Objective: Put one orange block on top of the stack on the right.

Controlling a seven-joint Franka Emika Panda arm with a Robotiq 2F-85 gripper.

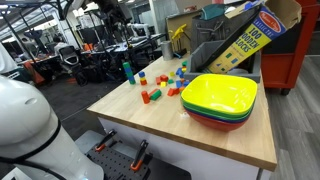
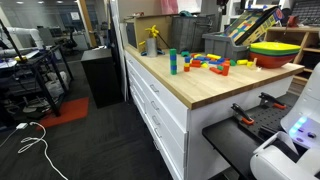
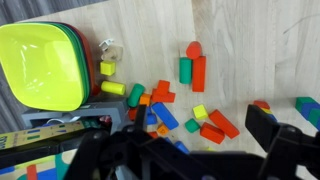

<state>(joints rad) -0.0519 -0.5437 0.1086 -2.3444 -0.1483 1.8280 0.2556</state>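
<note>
My gripper (image 3: 200, 128) shows in the wrist view, as two dark fingers wide apart with nothing between them, high above the wooden table (image 3: 250, 40). Below it lies a scatter of small blocks: orange-red bars (image 3: 222, 123), a small orange cube (image 3: 162, 130), and blue, green and yellow pieces. A blue-green block (image 3: 306, 105) sits at the right edge; I cannot tell whether it is the stack. In an exterior view a small blue-and-yellow column (image 1: 182, 71) stands at the far side of the scatter, with orange-red blocks (image 1: 150, 96) nearer.
A stack of bowls with a yellow one on top (image 1: 220, 95) (image 3: 40, 65) stands beside the blocks. A tall stack of green and blue blocks (image 1: 127, 70) (image 2: 172, 62) stands near the table's edge. A block box (image 1: 250, 35) and a grey bin are at the back.
</note>
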